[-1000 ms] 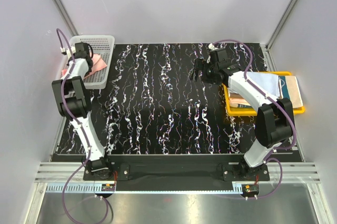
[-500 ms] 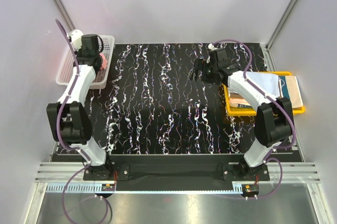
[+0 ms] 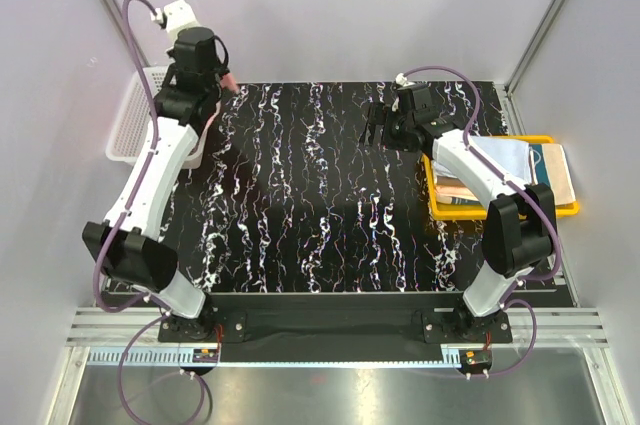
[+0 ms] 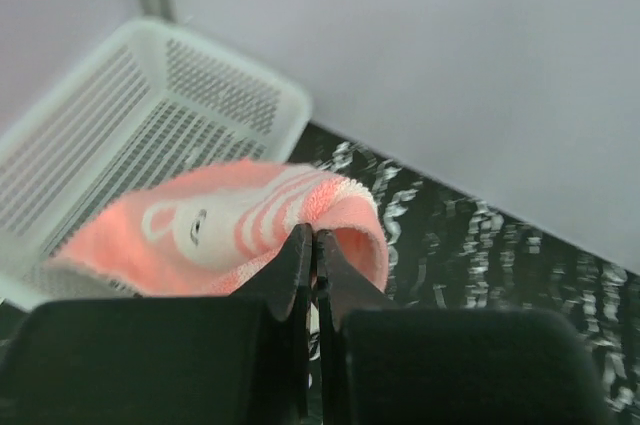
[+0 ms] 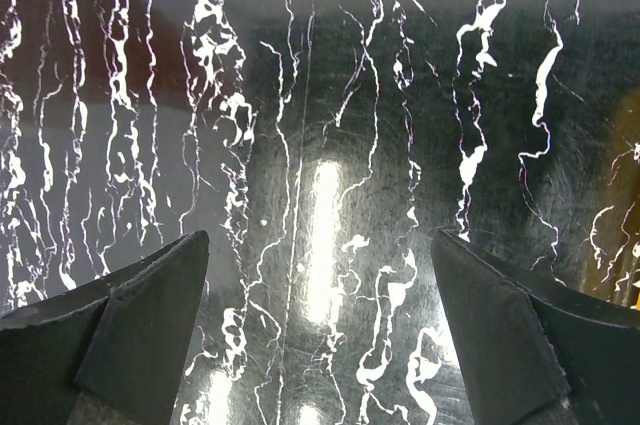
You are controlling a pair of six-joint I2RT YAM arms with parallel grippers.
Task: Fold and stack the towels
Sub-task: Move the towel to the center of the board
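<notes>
text: none legible | labels: none | brands: none | numbers: none | signs: none

The counter (image 5: 330, 65) fills this view: a glossy black surface run through with thin white veins, most of them streaming from top to bottom. The right arm's jaws stand wide apart, one dark wedge rising from the lower left corner and the other from the lower right, with the veined surface showing in the gap between them. A long bright glare (image 5: 322, 245) lies on the counter midway between the jaws. At the right border runs a narrow orange-yellow strip (image 5: 630, 205), too little of it showing to identify.
</notes>
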